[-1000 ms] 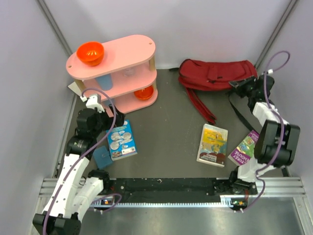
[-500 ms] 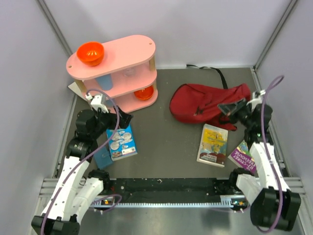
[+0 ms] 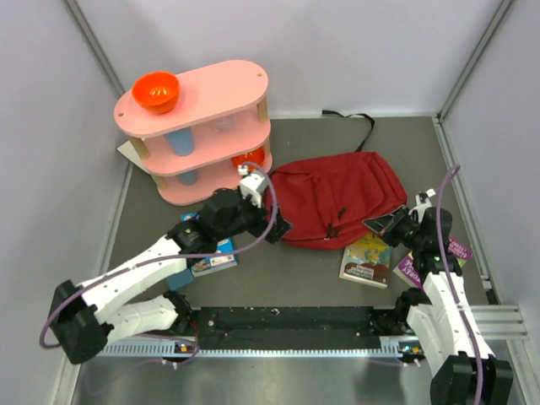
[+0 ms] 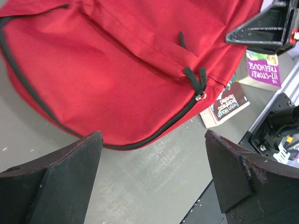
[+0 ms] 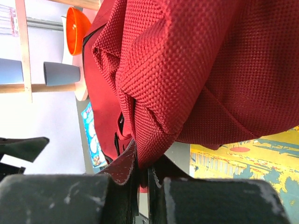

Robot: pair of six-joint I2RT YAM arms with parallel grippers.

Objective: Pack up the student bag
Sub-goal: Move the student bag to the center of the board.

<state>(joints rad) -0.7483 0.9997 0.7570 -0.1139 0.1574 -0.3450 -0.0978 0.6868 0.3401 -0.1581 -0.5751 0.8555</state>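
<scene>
The bag (image 3: 337, 198) lay flat mid-table, near the shelf (image 3: 198, 126). The right gripper (image 3: 384, 224) was clenched on a fold of its fabric — the left gripper (image 3: 275, 229) gaped wide at its left edge, empty.

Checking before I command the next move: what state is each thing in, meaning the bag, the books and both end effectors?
student bag: lying flat, visible zip closed.
left end effector: open, empty, by the bag's near edge.
right end effector: shut on student bag fabric.
yellow book: closed, flat, top edge under the bag.
purple book: closed, flat, partly hidden.
blue book: closed, flat, partly hidden.
</scene>
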